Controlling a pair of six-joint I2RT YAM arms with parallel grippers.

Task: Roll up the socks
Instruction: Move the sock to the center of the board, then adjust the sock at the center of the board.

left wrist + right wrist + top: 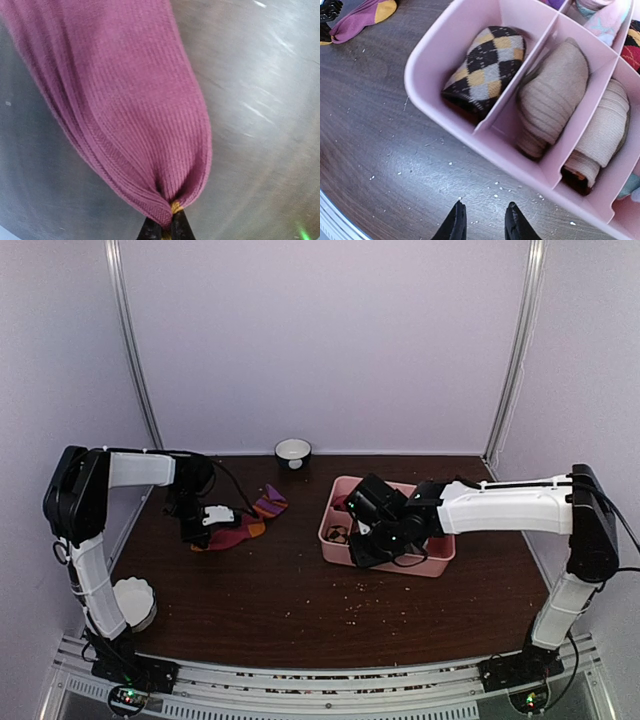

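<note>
The dark red sock (240, 531) lies flat on the brown table at the left, its purple-striped cuff (270, 503) pointing right. My left gripper (200, 528) is shut on its orange toe end; in the left wrist view the fingertips (166, 229) pinch bunched red fabric (125, 100) with a bit of orange showing. My right gripper (366, 550) hovers open and empty (483, 220) over bare table beside the pink tray's near left wall. The red sock also shows in the right wrist view (357, 17). No loose tan sock is in view.
The pink divided tray (385, 562) (435, 107) holds small rolled socks: an argyle one (485, 65) and beige ones (552, 97). A small dark bowl (293, 451) stands at the back wall. A white round dish (135, 602) sits near the left arm's base. Crumbs dot the table.
</note>
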